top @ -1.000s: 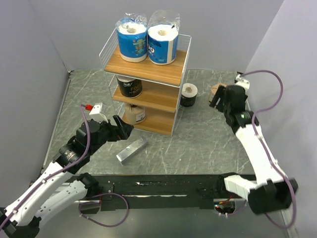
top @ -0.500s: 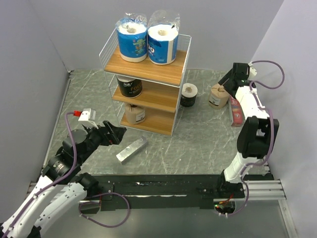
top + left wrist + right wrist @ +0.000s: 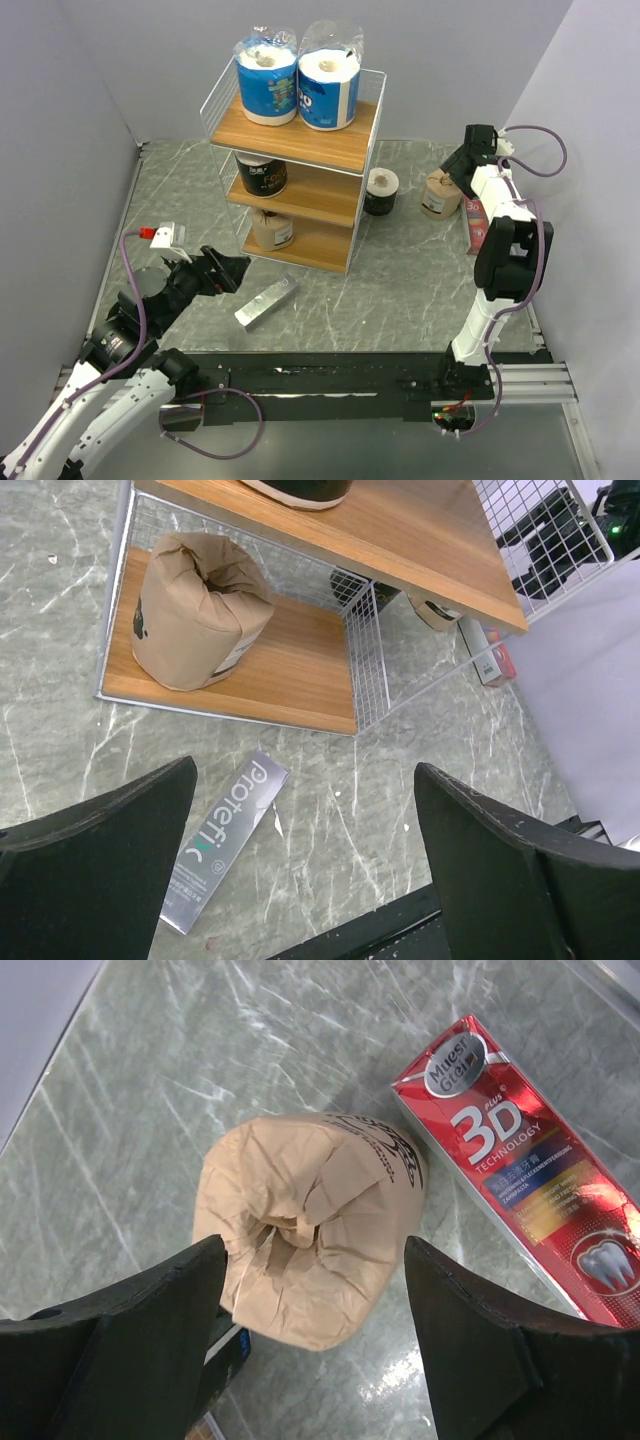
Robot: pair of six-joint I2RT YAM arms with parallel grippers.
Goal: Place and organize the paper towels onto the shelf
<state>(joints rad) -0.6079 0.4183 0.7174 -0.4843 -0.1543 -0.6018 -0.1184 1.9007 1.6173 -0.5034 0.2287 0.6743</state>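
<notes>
Hovering over the brown roll [image 3: 310, 1220] on the table [image 3: 400, 290], the right gripper [image 3: 312, 1248] is standing with its jaws spread wide. One finger is sitting on either side of the roll, not pinching it. The red box [image 3: 525, 1175] is lying just beside that roll, reading "3D TECHNOLOGY" with a tooth drawing. A black roll [image 3: 381, 191] is standing on the table between the brown roll and the shelf [image 3: 300, 140]. The left gripper [image 3: 235, 270] is hanging released and holding nothing, near the shelf's front-left corner. Close by, the silver bar [image 3: 225, 845] is lying flat on the table, printed "Protefix". Two blue rolls [image 3: 267, 80] are sitting side by side on the shelf's top board. A second black roll [image 3: 262, 175] is sitting on the middle board, its white lettering too small to read. A second brown roll [image 3: 195, 610] is sitting at the left end of the bottom board.
</notes>
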